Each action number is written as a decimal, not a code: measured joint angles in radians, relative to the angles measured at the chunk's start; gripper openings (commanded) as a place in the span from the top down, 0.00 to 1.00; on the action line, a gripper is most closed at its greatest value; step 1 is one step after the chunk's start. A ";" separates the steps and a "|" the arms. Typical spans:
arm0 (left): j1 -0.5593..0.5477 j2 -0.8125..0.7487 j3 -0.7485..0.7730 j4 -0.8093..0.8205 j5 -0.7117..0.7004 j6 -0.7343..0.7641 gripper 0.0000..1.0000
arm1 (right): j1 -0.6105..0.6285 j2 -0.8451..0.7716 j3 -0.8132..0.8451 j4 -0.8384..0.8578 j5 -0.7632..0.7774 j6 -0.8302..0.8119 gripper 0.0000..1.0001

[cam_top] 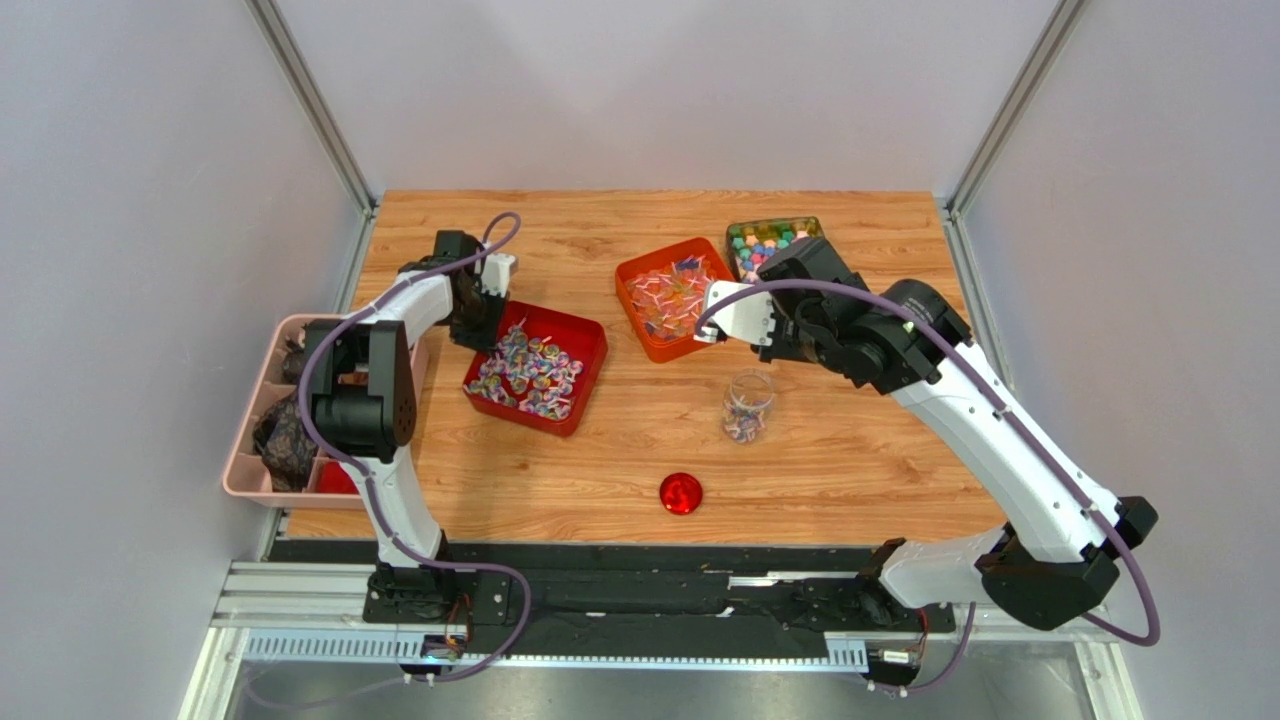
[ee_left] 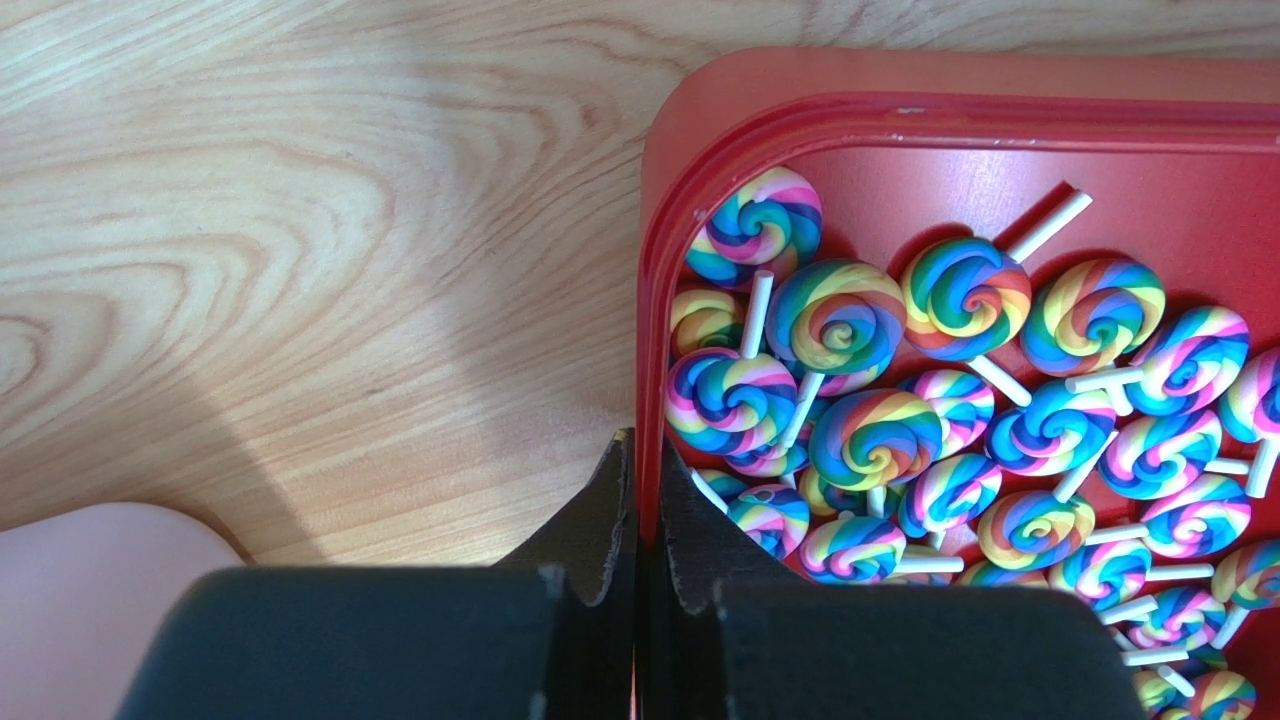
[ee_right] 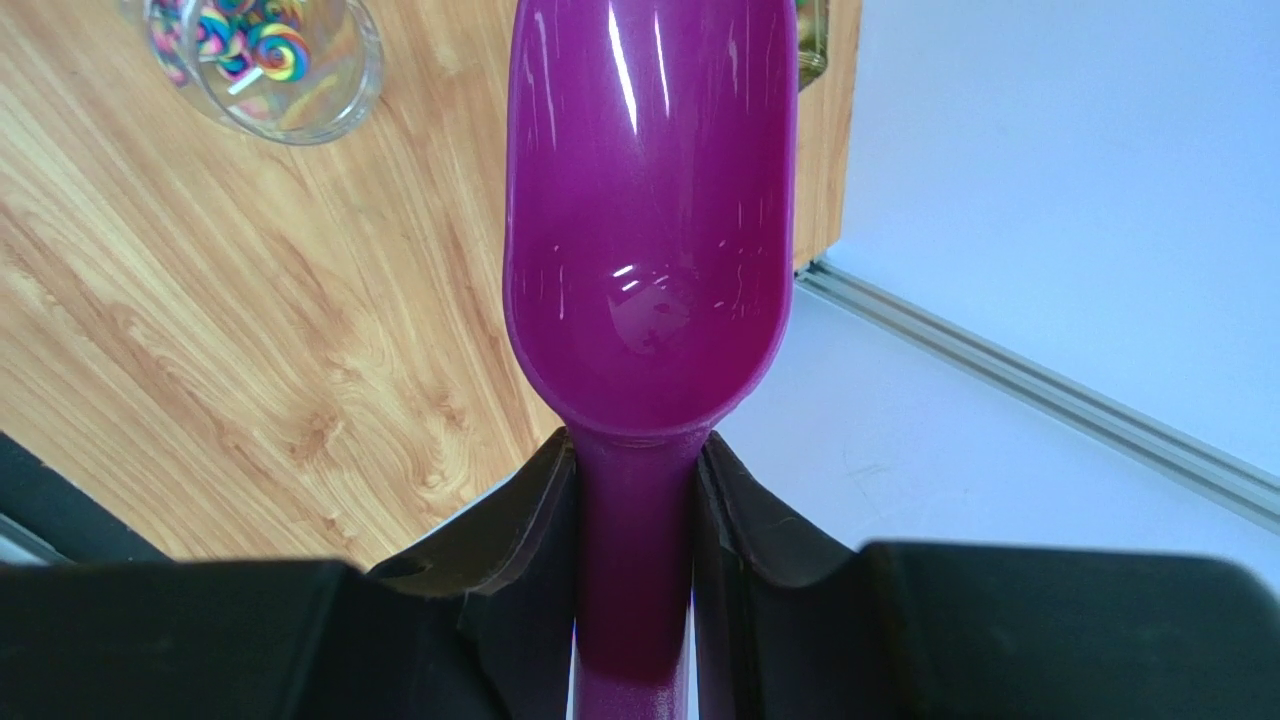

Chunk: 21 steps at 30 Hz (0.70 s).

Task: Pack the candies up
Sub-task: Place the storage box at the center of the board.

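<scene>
The twist-wrapped candies [cam_top: 670,296] lie in a red tray [cam_top: 633,279] at the back middle. More small mixed-colour candies [cam_top: 769,240] fill an olive tray behind it. A glass jar [cam_top: 747,405] holds a few sweets; it also shows in the right wrist view [ee_right: 271,68]. My right gripper [ee_right: 634,465] is shut on the handle of an empty purple scoop [ee_right: 649,195], held above the table between the candy tray and the jar [cam_top: 763,321]. My left gripper [ee_left: 646,468] is shut on the left rim of a red tray [ee_left: 649,270] of rainbow lollipops [ee_left: 872,435].
The round red lid [cam_top: 681,492] lies near the front edge. A pink bin [cam_top: 245,428] with dark items sits off the table's left edge. The lollipop tray [cam_top: 583,333] sits left of centre. Grey walls close in on both sides.
</scene>
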 measured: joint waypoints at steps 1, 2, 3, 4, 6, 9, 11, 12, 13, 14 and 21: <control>0.000 0.000 0.000 0.000 0.000 0.000 1.00 | 0.000 0.000 0.000 -0.001 -0.008 0.000 1.00; 0.000 0.000 0.000 0.000 -0.001 0.000 1.00 | 0.000 0.006 -0.001 -0.002 -0.018 0.000 1.00; 0.000 0.000 0.000 0.000 -0.002 -0.001 1.00 | 0.000 0.012 -0.001 -0.002 -0.024 0.000 1.00; 0.000 0.000 0.000 0.000 -0.004 -0.001 1.00 | 0.000 0.022 -0.001 -0.001 -0.027 0.000 1.00; 0.000 0.000 0.000 0.000 -0.010 -0.001 1.00 | 0.003 0.060 0.003 0.002 -0.031 0.000 1.00; 0.000 -0.008 0.000 0.000 -0.016 0.000 1.00 | 0.019 0.154 0.040 0.015 -0.025 -0.001 1.00; -0.007 -0.023 0.000 0.001 -0.023 0.000 1.00 | 0.043 0.233 0.075 0.046 -0.008 -0.008 1.00; -0.011 -0.030 0.000 0.001 -0.025 0.000 1.00 | 0.055 0.265 0.092 0.057 0.000 -0.013 1.00; -0.014 -0.042 -0.007 0.012 -0.027 0.002 1.00 | 0.071 0.301 0.109 0.080 0.014 -0.020 1.00; -0.015 -0.046 -0.011 0.016 -0.027 0.002 1.00 | 0.080 0.322 0.116 0.096 0.019 -0.025 1.00; -0.033 -0.199 -0.130 0.098 -0.008 0.001 1.00 | 0.113 0.394 0.159 0.169 0.009 -0.026 1.00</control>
